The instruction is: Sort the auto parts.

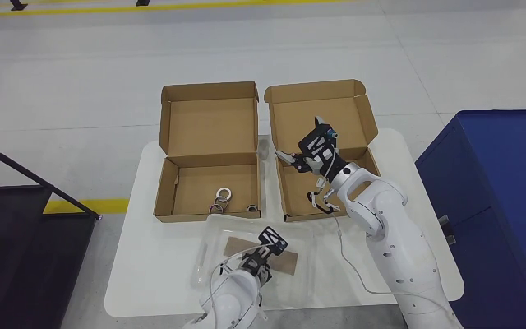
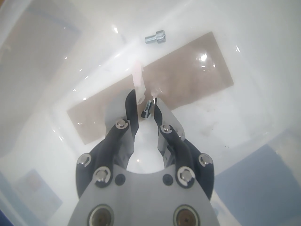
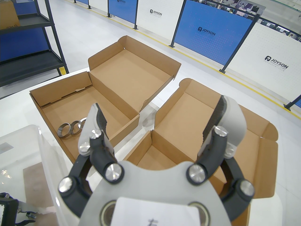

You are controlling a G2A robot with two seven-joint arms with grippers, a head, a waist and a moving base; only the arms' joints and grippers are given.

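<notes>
My left gripper point(image 2: 144, 105) is down inside a clear plastic bin point(image 2: 235, 15), and its fingers are partly open around a small dark bolt point(image 2: 146, 109) at a tilt. A second, silver bolt point(image 2: 155, 39) lies loose on the bin floor a little beyond it. In the top view this gripper point(image 1: 264, 252) is in the bin point(image 1: 205, 247) at the table's front. My right gripper point(image 3: 158, 103) hangs open and holds nothing, above the left side of the right cardboard box point(image 3: 188, 123). The top view puts it point(image 1: 289, 159) over that box point(image 1: 283, 197).
The left cardboard box point(image 1: 167, 187) holds several metal bearing rings point(image 1: 222, 196), also seen as rings point(image 3: 70, 128) in the right wrist view. Both boxes stand with lids open at the table's back. A brown card point(image 2: 192, 71) lies under the bin. A blue cabinet point(image 1: 485, 189) stands to the right.
</notes>
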